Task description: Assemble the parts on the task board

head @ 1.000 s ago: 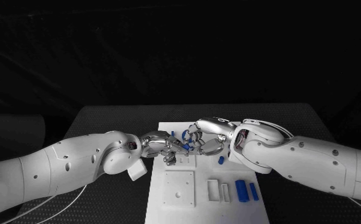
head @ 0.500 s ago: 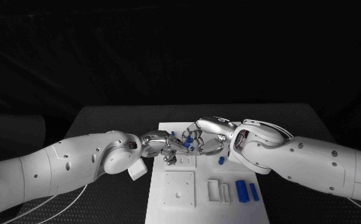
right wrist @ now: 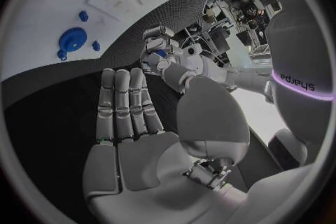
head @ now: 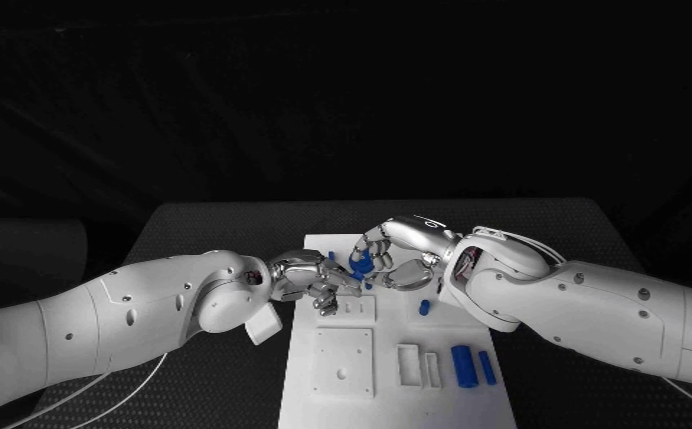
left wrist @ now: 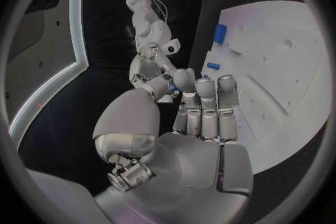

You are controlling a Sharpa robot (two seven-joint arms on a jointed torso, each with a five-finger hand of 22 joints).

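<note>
The white task board [head: 335,401] lies lengthwise in the middle of the black table. Over its far end my two hands meet. My left hand [head: 320,287] pinches a small blue part [head: 358,269] between thumb and fingertip; the right wrist view shows that left hand [right wrist: 168,61] with the blue part [right wrist: 162,53] in it. My right hand [head: 397,252] hovers just beside it, fingers bent and half open, palm [right wrist: 133,134] bare. In the left wrist view my left hand [left wrist: 203,123] reaches toward the right hand [left wrist: 150,64].
Near the board's front right lie two blue cylinders [head: 463,364] [head: 488,367] beside two white blocks [head: 408,358]. A white square plate [head: 343,359] sits left of them. A small blue peg [head: 426,306] stands mid-board. A blue gear [right wrist: 73,40] lies on the board [right wrist: 42,0].
My right hand has shifted a little and opened its fingers slightly. The left hand keeps its place with the part.
</note>
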